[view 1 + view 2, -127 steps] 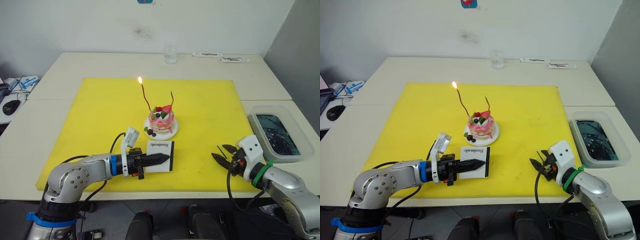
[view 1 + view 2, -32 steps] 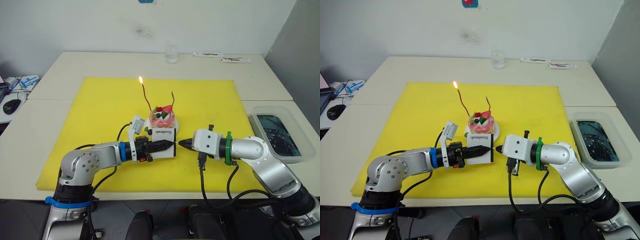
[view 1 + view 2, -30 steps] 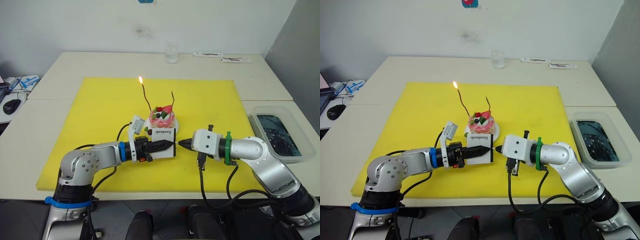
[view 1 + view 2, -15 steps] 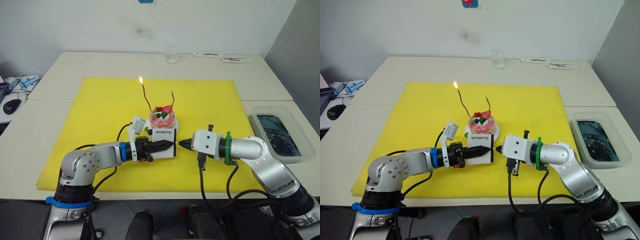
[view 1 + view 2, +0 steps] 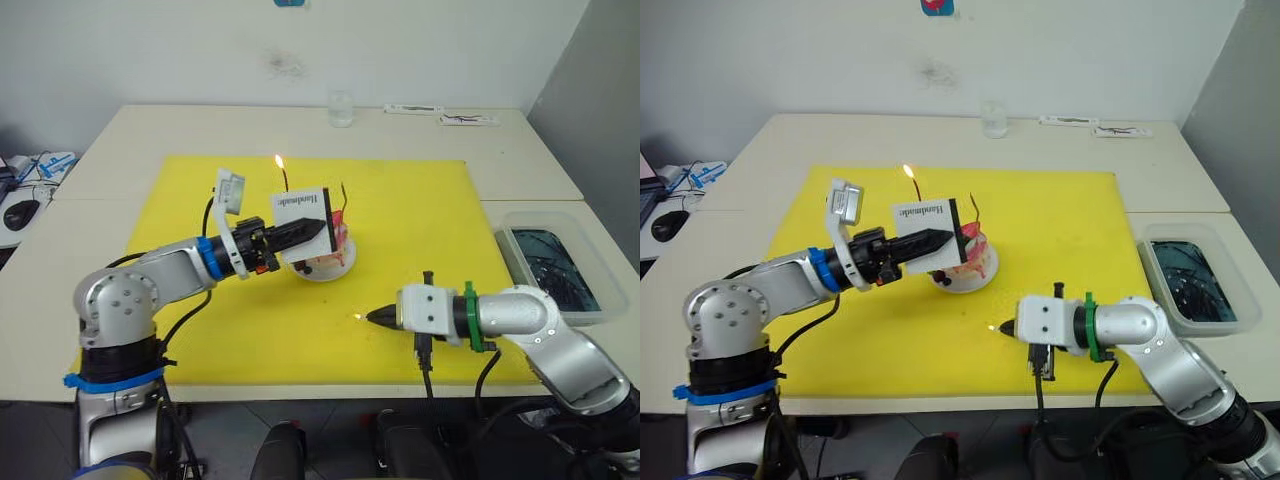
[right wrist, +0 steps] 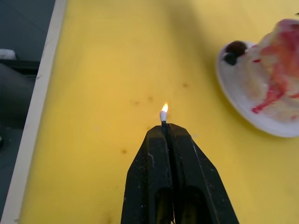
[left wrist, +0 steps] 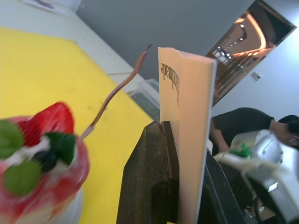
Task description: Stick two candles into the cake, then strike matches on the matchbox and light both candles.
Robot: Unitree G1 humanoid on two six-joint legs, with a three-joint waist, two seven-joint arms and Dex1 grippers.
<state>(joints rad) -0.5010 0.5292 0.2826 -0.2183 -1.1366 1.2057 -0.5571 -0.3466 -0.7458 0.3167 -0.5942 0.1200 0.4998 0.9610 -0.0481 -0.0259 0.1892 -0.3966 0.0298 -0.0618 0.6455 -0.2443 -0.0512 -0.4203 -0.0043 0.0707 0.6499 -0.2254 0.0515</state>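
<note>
My left gripper point(image 5: 316, 227) is shut on the white matchbox point(image 5: 302, 208) and holds it in the air, just in front of the pink cake point(image 5: 337, 240) on its white plate point(image 5: 325, 270). Two candles stand in the cake. The left candle point(image 5: 283, 178) burns with a small flame. The right candle point(image 7: 119, 91) is unlit and rises beside the matchbox. My right gripper point(image 5: 373, 317) hovers low over the yellow mat's front, shut on a match point(image 6: 163, 122) whose tip is burning. The cake is partly hidden behind the matchbox.
The yellow mat point(image 5: 430, 220) covers the table's middle. A clear plastic tub point(image 5: 552, 262) with dark liquid sits at the right edge. A glass point(image 5: 341, 108) and flat packets point(image 5: 468, 120) stand at the back. A computer mouse point(image 5: 21, 212) lies far left.
My left gripper has lifted the matchbox off the mat, up and to the left, before the cake. My right gripper has pulled back toward the mat's front, and its match now burns.
</note>
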